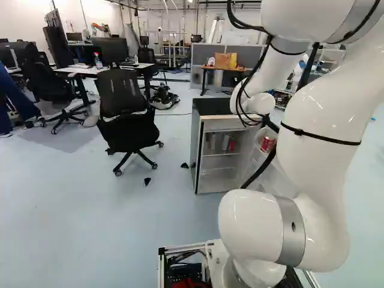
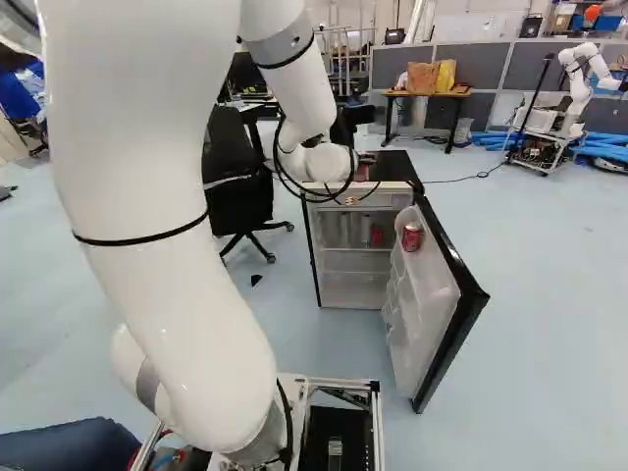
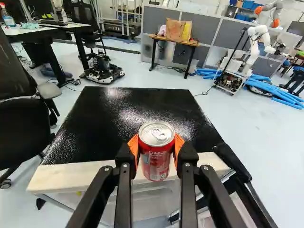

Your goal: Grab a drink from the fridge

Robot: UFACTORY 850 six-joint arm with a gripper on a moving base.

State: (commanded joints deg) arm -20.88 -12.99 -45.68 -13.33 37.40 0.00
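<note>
In the right base view my gripper (image 2: 362, 180) is small and partly hidden, at the fridge top's front edge. The wrist view shows the gripper (image 3: 156, 151) shut on an upright red can (image 3: 157, 159), orange pads touching both sides. Behind the can lie the fridge's black top (image 3: 126, 114) and pale front edge (image 3: 90, 175). The fridge door (image 2: 453, 329) stands open to the right in the right base view. Another red can (image 2: 412, 236) sits in the door's upper shelf. Inside the fridge are a red can (image 1: 225, 143) and a silver can (image 1: 212, 141).
A black office chair (image 1: 126, 129) stands left of the fridge. Beyond it are desks with monitors. A small table (image 3: 174, 41) carries paper bags in front of grey partitions. Another robot (image 3: 256, 35) stands farther back on the right, beside blue tubes (image 3: 278, 93).
</note>
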